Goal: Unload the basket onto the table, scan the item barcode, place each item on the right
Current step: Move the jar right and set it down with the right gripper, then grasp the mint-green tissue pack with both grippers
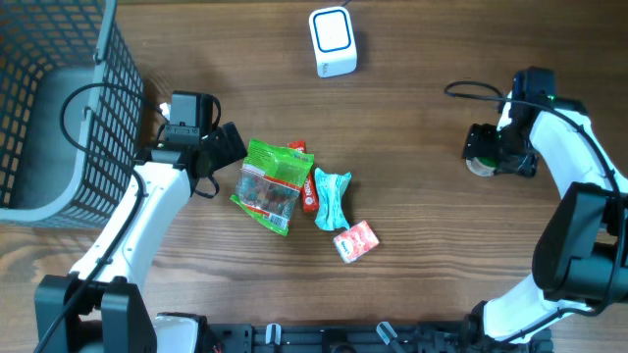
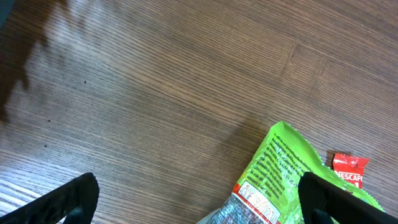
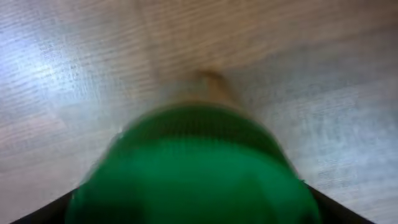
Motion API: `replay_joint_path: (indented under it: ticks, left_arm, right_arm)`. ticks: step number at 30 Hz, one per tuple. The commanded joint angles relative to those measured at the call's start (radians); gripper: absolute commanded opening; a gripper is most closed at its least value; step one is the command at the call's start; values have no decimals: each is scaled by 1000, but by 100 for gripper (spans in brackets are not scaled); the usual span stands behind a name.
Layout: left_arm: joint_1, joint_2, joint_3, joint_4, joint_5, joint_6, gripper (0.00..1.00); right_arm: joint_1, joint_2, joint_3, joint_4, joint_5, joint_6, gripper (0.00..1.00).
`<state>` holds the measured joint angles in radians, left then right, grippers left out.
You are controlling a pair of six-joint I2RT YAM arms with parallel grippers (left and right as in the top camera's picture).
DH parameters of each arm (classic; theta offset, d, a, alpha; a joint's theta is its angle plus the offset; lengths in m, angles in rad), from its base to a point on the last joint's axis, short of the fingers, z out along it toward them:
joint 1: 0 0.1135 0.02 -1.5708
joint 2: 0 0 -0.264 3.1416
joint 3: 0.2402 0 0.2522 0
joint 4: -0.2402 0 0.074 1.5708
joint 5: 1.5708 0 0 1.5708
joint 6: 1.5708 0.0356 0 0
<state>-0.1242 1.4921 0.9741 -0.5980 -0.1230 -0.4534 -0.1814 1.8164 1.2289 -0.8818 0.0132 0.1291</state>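
Nearest me, below and right of the green bag [image 1: 273, 184], lies a small pink box [image 1: 355, 241]; a teal packet [image 1: 332, 197] lies just right of the bag. My left pincer [image 1: 233, 149] stands wide open at the bag's upper left corner. Far right, across bare desk [image 1: 412, 127], my right pincer [image 1: 483, 155] straddles a green-topped round item [image 3: 193, 168]; whether it is gripped or loose I cannot tell. The white scanner [image 1: 333, 42] sits beyond the bag, near the desk's far edge.

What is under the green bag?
A red sachet pokes out from beneath the green bag on its right; the rest of it, and anything else underneath, is covered.
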Motion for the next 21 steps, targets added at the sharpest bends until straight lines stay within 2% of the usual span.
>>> replay_joint_path:
  ticks: [1, 3, 6, 7, 9, 11, 13, 16, 19, 21]
  left_arm:
    - [3, -13, 1, 3, -9, 5, 100]
    - [3, -13, 1, 3, -9, 5, 100]
    - [3, -13, 1, 3, -9, 5, 100]
    - [3, -13, 1, 3, -9, 5, 100]
    - [3, -13, 1, 3, -9, 5, 100]
    - [3, -13, 1, 3, -9, 5, 100]
    - [3, -13, 1, 3, -9, 5, 100]
    - [3, -13, 1, 3, -9, 5, 100]
    - [3, -13, 1, 3, -9, 5, 100]
    - [3, -13, 1, 3, -9, 5, 100]
  right_arm:
    - [0, -10, 165, -101, 24, -32, 91]
    - [8, -10, 352, -240, -34, -33, 90]
    - [55, -14, 531, -375, -386, -174, 79]
    - [98, -16, 543, -417, -485, -209, 78]
    - [184, -13, 521, -473, -485, -207, 73]
    - [283, -13, 453, -473, -485, -188, 73]
    - [375, -13, 360, -430, -485, -142, 73]
    - [502, -13, 176, -274, -485, -54, 73]
    - [625, -12, -27, -30, -486, 10, 72]
    - [673, -12, -95, 86, -486, 18, 69]
